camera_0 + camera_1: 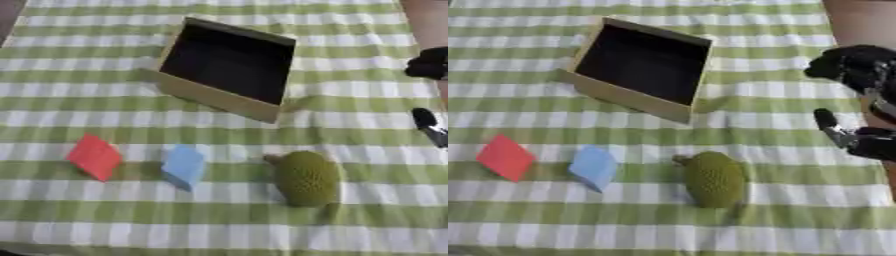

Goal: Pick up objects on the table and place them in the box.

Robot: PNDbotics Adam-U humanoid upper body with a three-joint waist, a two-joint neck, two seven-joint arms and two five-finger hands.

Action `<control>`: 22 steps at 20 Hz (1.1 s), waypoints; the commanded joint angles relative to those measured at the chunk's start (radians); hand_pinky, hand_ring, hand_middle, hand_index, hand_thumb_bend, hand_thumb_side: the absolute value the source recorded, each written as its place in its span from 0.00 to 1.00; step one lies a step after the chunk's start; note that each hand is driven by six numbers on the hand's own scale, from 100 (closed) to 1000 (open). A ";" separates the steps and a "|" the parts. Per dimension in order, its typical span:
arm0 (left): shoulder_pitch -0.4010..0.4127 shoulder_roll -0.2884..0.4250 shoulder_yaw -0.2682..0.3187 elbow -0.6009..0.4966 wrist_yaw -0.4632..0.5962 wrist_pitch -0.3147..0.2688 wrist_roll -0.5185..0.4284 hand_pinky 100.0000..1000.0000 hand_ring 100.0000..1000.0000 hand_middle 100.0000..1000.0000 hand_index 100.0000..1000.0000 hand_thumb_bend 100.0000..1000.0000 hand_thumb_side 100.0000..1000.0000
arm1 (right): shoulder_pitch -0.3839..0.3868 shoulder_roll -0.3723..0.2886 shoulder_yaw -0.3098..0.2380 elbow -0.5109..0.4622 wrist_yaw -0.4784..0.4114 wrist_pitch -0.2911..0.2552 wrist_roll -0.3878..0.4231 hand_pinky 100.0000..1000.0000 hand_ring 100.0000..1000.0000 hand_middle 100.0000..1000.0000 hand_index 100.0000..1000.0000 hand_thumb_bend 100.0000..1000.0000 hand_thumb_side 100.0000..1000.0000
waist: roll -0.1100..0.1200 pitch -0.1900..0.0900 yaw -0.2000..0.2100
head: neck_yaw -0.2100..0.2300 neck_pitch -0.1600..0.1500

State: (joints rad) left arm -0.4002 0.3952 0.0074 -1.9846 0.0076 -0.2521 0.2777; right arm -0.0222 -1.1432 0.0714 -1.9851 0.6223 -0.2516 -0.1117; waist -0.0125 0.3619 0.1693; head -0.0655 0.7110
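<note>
Right hand (859, 107) at right edge, fingers spread, holding nothing; box (226, 67) far; red block (94, 156), blue block (185, 166), green fruit (305, 178) near.

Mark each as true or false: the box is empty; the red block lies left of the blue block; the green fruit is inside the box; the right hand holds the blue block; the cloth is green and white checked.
1. The box is empty. True: only its dark inside shows.
2. The red block lies left of the blue block. True.
3. The green fruit is inside the box. False: it lies on the cloth, in front of the box.
4. The right hand holds the blue block. False: it is at the right edge, holding nothing, far from the block.
5. The cloth is green and white checked. True.
</note>
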 commanded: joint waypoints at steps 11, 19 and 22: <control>-0.008 0.023 -0.014 -0.015 0.009 0.005 -0.023 0.80 0.73 0.75 0.91 0.21 0.59 | -0.075 -0.095 0.110 -0.015 -0.085 0.049 0.194 0.89 0.92 0.85 0.92 0.00 0.30 | -0.016 -0.026 0.013 | -0.021 0.005; -0.009 0.019 -0.019 -0.015 0.015 0.007 -0.030 0.80 0.74 0.75 0.91 0.20 0.59 | -0.135 -0.100 0.186 -0.015 -0.231 0.053 0.338 0.91 0.93 0.82 0.93 0.00 0.38 | -0.018 -0.027 0.023 | -0.032 0.007; -0.008 0.018 -0.020 -0.015 0.018 0.009 -0.032 0.80 0.74 0.75 0.91 0.20 0.59 | -0.157 -0.096 0.205 -0.015 -0.256 0.064 0.370 0.92 0.94 0.81 0.93 0.00 0.33 | -0.019 -0.028 0.026 | -0.035 0.008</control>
State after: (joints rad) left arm -0.4003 0.3950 -0.0145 -1.9846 0.0180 -0.2426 0.2498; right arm -0.1691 -1.2024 0.2791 -1.9855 0.3835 -0.1897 0.2439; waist -0.0165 0.3619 0.1936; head -0.0979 0.7199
